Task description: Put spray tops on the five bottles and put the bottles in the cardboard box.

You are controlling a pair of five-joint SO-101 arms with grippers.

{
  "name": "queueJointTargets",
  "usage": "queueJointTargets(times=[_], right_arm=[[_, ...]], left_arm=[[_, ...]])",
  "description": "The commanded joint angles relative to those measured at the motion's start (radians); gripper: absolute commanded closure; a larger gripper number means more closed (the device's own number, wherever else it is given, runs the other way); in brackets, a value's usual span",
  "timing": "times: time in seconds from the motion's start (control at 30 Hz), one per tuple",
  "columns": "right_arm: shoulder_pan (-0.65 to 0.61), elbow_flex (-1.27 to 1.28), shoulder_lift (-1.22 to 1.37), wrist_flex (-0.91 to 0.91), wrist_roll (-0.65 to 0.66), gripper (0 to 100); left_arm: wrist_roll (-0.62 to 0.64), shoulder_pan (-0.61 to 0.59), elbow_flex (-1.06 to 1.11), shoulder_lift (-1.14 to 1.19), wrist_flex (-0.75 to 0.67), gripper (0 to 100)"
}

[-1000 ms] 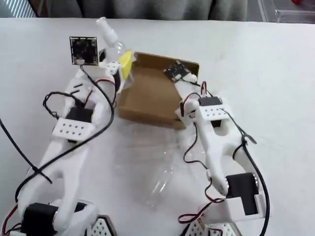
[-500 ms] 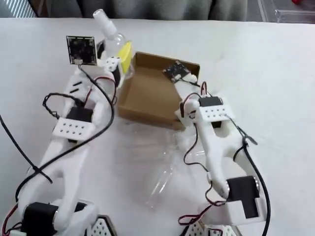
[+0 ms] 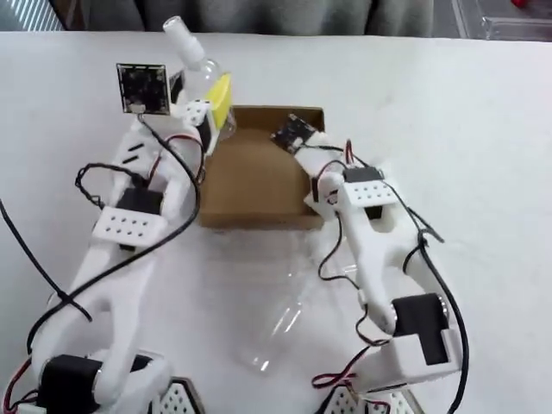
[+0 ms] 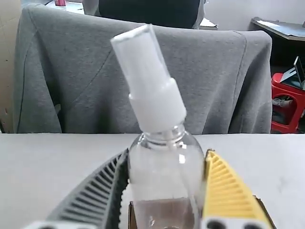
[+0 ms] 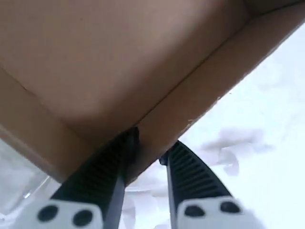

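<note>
From above, my left claw (image 3: pixel 211 108) is clenched on a clear bottle (image 3: pixel 200 73) at the upper left of the frame. The bottle is tilted, its spray top (image 3: pixel 179 34) pointing up and left, just beside the upper left corner of the cardboard box (image 3: pixel 254 177) and not yet inside it. The right arm (image 3: pixel 379 250) reaches in from the lower right and covers the box's right wall. A second clear bottle (image 3: pixel 280 328) lies on the desk (image 3: pixel 483 172) at lower centre. It nearly vanishes against the white, and I cannot tell whether it carries a top.

In the left wrist view, the grey finger (image 4: pixel 100 191) and the yellow finger (image 4: pixel 224 191) press the bottle's body below the shoulder. I judge that the right place to hold it. The bottle is probably light, smooth, thin plastic that slips easily and may give under a hard squeeze, and the top would likely twist or pop if grabbed. The bottle's base is cut off at the lower edge, with brown card showing through it. A grey cloth (image 4: pixel 71 86) hangs behind.

In the right wrist view, the right claw (image 5: pixel 147 143) is clamped on a wall of the box near a corner, one finger inside and one outside. The card looks stiff but light, so I expect the box would slide if let go. Something clear at the lower left (image 5: pixel 19 191) is too faint to name.
</note>
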Motion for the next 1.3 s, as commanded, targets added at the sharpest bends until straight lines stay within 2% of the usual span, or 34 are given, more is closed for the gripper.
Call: queueJointTargets(times=[0.0,0.17,0.4,0.67,0.73,0.9,1.03,1.27], right_arm=[[-0.010,0.006,-0.070,0.005,-0.044,87.7],[-0.016,0.015,-0.087,0.036,-0.052,75.8],[-0.019,0.032,-0.148,0.045,-0.054,75.2],[-0.038,0.141,-0.369,0.042,-0.181,75.5],[-0.038,0.178,-0.438,0.042,-0.207,77.9],[-0.030,0.238,-0.522,0.016,-0.241,91.1],[-0.007,0.267,-0.526,-0.022,-0.242,92.4],[0.033,0.261,-0.533,-0.022,-0.299,92.5]], left_arm=[[0.011,-0.001,-0.005,-0.008,-0.031,98],[0.008,-0.001,-0.005,-0.008,-0.031,98],[0.006,0.001,-0.005,-0.008,-0.031,98],[0.006,0.002,-0.005,-0.007,-0.031,98],[0.006,0.002,-0.005,-0.005,-0.031,98],[0.005,0.004,-0.005,-0.004,-0.031,98],[0.005,0.004,-0.005,-0.002,-0.037,98],[0.005,0.004,-0.015,0.199,-0.258,98]])
